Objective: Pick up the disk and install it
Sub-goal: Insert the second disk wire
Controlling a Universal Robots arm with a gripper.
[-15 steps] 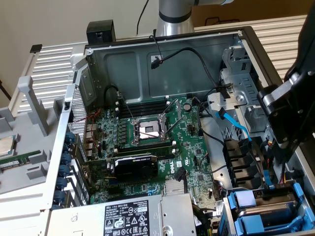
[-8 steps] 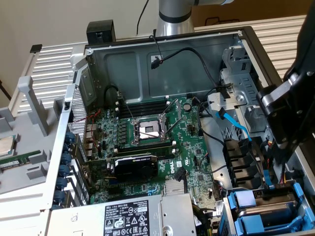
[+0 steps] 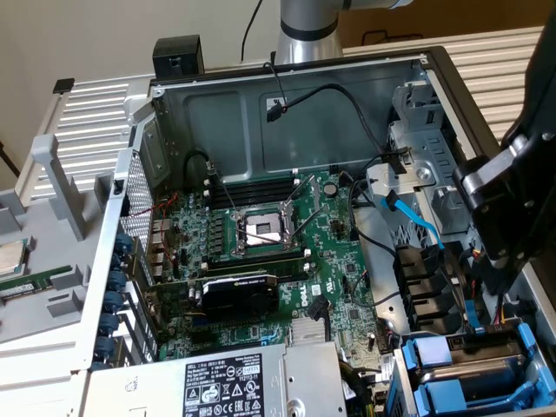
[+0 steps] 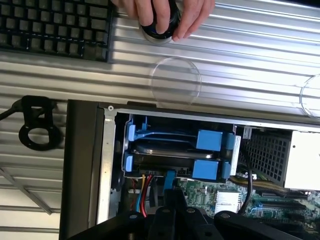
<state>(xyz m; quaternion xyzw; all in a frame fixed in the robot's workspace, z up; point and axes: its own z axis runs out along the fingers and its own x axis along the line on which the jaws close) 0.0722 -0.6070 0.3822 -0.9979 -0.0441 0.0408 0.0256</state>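
Fingers closed and empty, the gripper (image 3: 508,208) hovers at right above blue-railed drive bays (image 4: 175,152); descending, it could snag nearby loose cables (image 4: 142,192).

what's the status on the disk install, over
Fingers shut, holding nothing visible. Two blue-railed drive trays seated in the computer case's bay. Person's hand on a black mouse nearby.

Open case top, blue cable (image 3: 415,221) and black cables (image 3: 369,239) crossing toward blue-railed drive bays (image 4: 175,152)
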